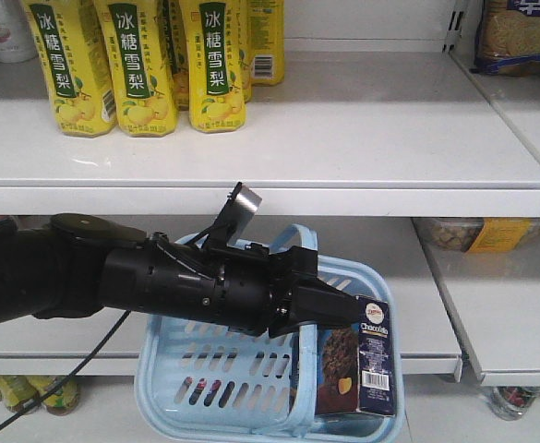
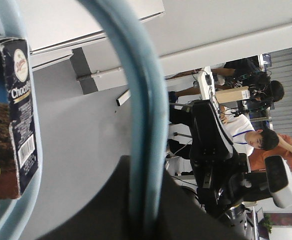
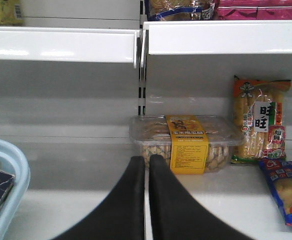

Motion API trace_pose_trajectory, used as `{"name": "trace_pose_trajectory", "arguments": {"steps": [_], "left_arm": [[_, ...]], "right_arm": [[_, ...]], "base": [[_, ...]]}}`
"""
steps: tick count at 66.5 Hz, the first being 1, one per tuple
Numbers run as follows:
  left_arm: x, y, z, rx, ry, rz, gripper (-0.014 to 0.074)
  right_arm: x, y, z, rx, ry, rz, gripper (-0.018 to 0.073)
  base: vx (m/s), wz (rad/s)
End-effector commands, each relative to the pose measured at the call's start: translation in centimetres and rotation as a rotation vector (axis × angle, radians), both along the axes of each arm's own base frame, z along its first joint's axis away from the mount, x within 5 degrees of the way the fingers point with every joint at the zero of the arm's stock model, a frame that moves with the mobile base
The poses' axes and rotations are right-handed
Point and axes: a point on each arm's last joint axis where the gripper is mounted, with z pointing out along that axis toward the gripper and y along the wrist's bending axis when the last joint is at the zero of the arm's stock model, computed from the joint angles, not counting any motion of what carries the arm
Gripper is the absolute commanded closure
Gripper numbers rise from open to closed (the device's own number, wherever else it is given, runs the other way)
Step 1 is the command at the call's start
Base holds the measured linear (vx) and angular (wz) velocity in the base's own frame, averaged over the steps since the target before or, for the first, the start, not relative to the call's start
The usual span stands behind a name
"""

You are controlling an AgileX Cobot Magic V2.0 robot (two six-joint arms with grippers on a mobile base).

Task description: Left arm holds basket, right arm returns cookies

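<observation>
L arm reaches in from the left. Its claw is on the basket by a loop handle. Wrist cam shows the handle running into the dark claw body, but the grip itself is mostly hidden, so prob. clamped. Holding step looks done. Cookies box stands upright in the basket's right-hand corner, untouched, so pick + return to shelf are both left. R claw sits further right, outside the basket, w/ the box low to its left and apart. Its fingers are pinched nearly together, nothing btw them, aimed at a clear snack tub on the shelf.
</observation>
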Motion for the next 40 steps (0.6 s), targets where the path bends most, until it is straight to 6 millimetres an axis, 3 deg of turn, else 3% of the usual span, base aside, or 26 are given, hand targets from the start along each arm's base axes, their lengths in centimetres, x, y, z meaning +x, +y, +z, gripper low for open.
{"name": "trace_pose_trajectory", "arguments": {"steps": [1,40], "left_arm": [[0.52,0.29,3.49,-0.129,-0.034,0.080,0.0599],[0.52,0.29,3.49,-0.129,-0.034,0.080,0.0599]], "right_arm": [[-0.03,0.08,0.11,-0.012,-0.066,0.008,0.0565],[-0.03,0.08,0.10,-0.012,-0.065,0.007,0.0565]], "base": [[0.00,0.00],[0.00,0.00]]}}
